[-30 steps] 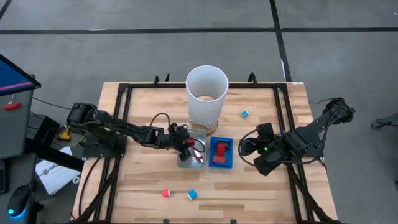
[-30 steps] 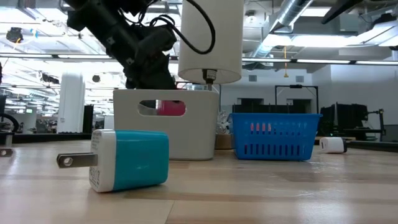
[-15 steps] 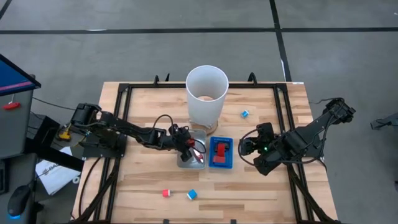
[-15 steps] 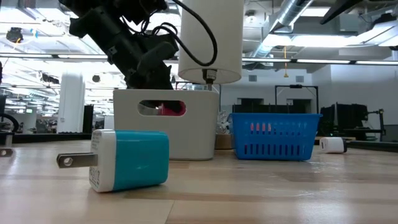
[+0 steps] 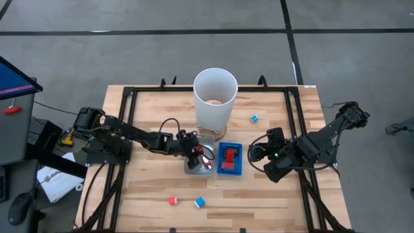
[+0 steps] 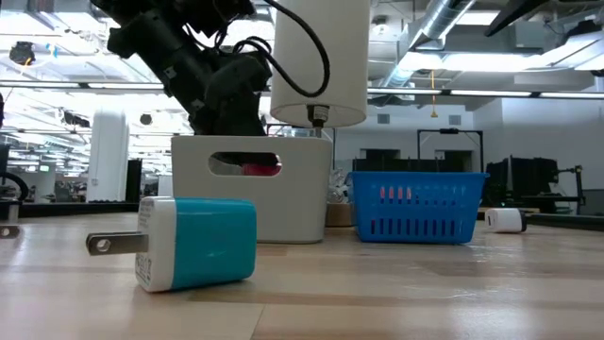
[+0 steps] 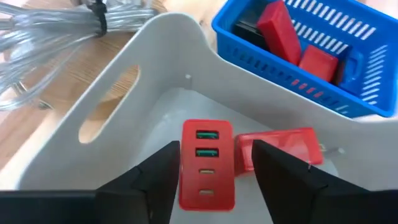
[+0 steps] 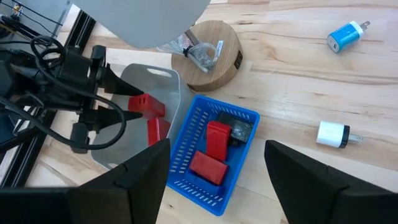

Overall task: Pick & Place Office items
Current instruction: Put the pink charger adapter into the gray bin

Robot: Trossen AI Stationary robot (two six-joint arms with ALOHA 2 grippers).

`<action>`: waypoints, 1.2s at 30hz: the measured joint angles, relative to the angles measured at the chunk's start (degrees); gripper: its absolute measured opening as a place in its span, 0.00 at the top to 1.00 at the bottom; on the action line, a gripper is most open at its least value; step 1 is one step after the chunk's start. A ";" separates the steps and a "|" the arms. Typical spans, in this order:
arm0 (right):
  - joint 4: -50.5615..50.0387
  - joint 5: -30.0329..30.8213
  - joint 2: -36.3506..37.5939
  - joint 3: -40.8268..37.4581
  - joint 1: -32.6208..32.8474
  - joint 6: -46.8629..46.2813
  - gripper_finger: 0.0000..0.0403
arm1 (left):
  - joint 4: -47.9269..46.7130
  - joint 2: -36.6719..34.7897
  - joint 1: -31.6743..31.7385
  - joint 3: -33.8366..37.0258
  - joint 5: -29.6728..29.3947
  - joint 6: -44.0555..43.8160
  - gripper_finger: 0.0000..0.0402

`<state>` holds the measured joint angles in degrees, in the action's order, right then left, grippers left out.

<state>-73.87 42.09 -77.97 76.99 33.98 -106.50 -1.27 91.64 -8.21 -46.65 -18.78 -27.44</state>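
My left gripper [image 7: 214,180] is open and slants down into the white bin [image 5: 192,169]. A red charger [image 7: 207,165] lies on the bin floor between its fingers, with a gap on the right finger's side. A second red charger [image 7: 280,149] lies beside it. The blue basket [image 5: 240,169] next to the bin holds red chargers [image 8: 214,152] and a black one [image 8: 237,130]. My right gripper [image 8: 217,149] hangs open above the table, to the right of the basket, with nothing between its fingers.
A tall white cylinder [image 5: 215,97] stands on a round wooden base [image 8: 208,53] just behind the bin. Loose chargers lie on the table: blue [image 5: 255,118] at the far right, white [image 8: 333,134] near it, red [image 5: 173,200] and blue [image 5: 199,202] near the front edge.
Seen through the bin's handle slot in the low view, the red charger has sunk a little toward the bin's floor. My left arm has barely shifted above the bin.
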 joint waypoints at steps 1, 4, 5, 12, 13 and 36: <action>0.00 0.00 0.00 0.00 -0.01 0.00 0.37 | -0.26 -0.41 0.00 0.00 0.78 0.02 0.50; 0.00 -0.02 0.00 0.00 -0.01 0.00 0.37 | -1.76 -3.05 -0.03 0.05 3.24 0.07 0.48; 0.02 -0.02 0.00 0.00 0.02 0.00 0.37 | -1.88 -4.46 -0.07 0.04 3.99 0.07 0.48; 0.00 0.48 0.01 -0.01 0.01 0.22 0.37 | -9.74 -19.68 0.09 0.02 2.73 0.18 0.48; 0.00 0.59 0.02 -0.02 -0.01 0.44 0.37 | -10.94 -21.69 0.11 0.00 2.73 0.17 0.48; 1.07 1.57 0.02 0.00 0.13 0.42 0.37 | -26.30 -27.74 -32.77 1.49 6.64 -4.88 0.41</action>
<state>-72.79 43.66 -77.95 76.99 34.11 -106.08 -27.56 63.90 -40.98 -45.17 -12.14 -32.32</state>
